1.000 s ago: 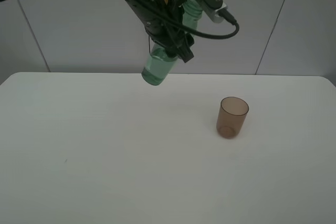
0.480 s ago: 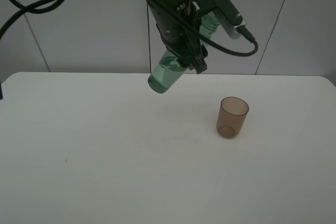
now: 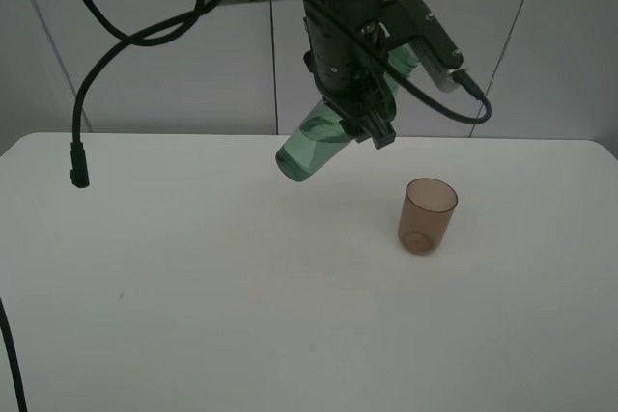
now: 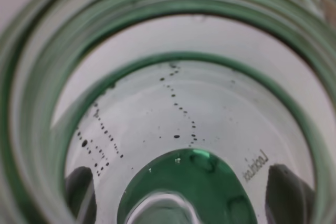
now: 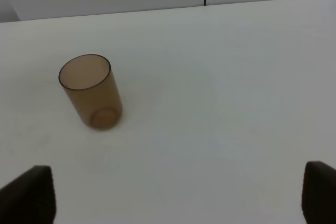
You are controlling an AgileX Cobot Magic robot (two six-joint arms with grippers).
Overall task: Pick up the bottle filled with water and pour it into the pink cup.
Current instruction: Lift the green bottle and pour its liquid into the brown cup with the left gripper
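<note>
Gripping the bottle (image 3: 311, 150) around its body, the left gripper (image 3: 372, 121) holds it in the air, tilted: base low on the left of the exterior view, neck high on the right. The pink cup (image 3: 427, 217) stands upright on the white table (image 3: 193, 287), lower right of the bottle and apart from it. The right gripper (image 5: 173, 195) is spread wide with nothing between its fingertips (image 5: 26, 195).

You get bright, even, diffuse light in the high view. The white table (image 3: 193, 315) looks flat, with only a faint soft shadow by the pink cup (image 3: 427, 216). In the left wrist view the bottle (image 4: 173, 103) fills the picture: neck rings badly blurred, droplets deeper in sharp. The right wrist view is crisp mid-picture, but the right gripper (image 5: 173, 203) fingertips (image 5: 23, 195) are dark and soft.
</note>
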